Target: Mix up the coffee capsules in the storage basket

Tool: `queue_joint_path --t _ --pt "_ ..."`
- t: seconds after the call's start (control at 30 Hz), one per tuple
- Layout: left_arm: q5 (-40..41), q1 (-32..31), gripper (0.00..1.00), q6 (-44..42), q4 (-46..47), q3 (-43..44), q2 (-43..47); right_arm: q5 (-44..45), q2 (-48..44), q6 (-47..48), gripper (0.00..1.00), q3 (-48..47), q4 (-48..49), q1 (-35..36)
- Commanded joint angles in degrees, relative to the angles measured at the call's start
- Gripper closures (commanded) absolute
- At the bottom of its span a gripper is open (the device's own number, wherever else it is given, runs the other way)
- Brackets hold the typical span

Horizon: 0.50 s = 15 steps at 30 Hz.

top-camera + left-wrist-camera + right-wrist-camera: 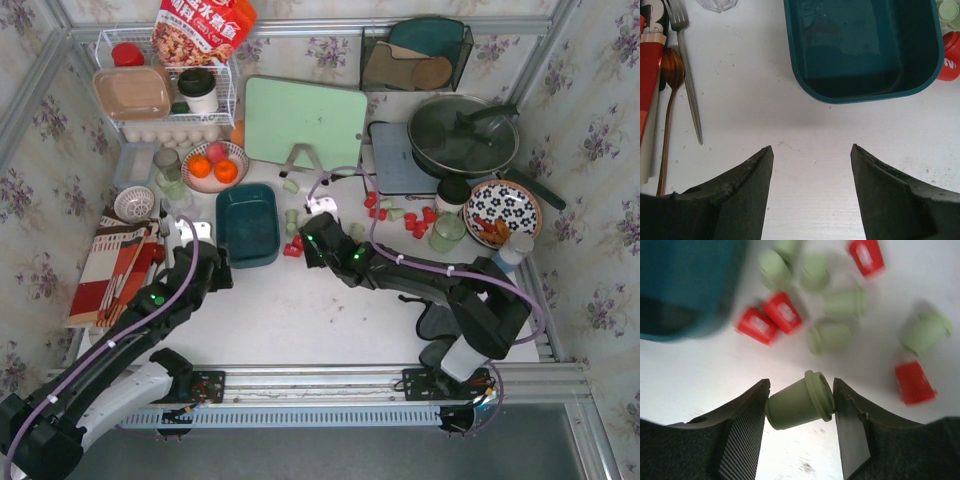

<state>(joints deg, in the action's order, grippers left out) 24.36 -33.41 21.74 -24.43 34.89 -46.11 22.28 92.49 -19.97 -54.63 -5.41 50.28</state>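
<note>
Storage basket: the teal storage basket (248, 228) sits on the white table (300, 320) between my two arms. I can see nothing inside it.
Right gripper: my right gripper (801, 386) pinches one pale green capsule (799, 406) crosswise, its base against one finger and its rim against the other. I judge this sideways hold suits a tapered cup that could squirt out if it were nipped at the narrow end.
Left gripper: my left gripper (811, 150) hangs spread and empty just short of the basket's near wall. I judge it is placed there to steady the tub or to wait its turn.
Loose capsules: the red capsules (771, 319) and green capsules (830, 335) lie on the table just beside the basket. A further scatter (410, 216) lies well off to the right.
Stage: early, I judge, since both colours have yet to go in.
Next: lift over the rim, then release.
</note>
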Motion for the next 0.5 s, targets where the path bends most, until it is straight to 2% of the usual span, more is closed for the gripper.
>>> queue_joint_path --t 0.0,0.2,0.37,0.47 --pt "0.74 0.01 0.34 0.66 1.31 -0.22 0.37 -3.87 0.39 3.93 0.57 -5.23 7.74 1.89" --pt "2.76 0.01 0.34 1.22 1.3 -1.36 2.77 -8.02 11.35 8.97 0.54 -16.4 16.1 4.67" --pt "3.79 0.03 0.34 1.75 1.56 -2.73 6.08 -7.73 20.65 10.51 0.5 -24.62 15.26 5.45" --pt "4.03 0.01 0.34 1.99 1.94 -3.46 8.01 -7.87 23.45 10.15 0.48 -26.07 14.71 5.6"
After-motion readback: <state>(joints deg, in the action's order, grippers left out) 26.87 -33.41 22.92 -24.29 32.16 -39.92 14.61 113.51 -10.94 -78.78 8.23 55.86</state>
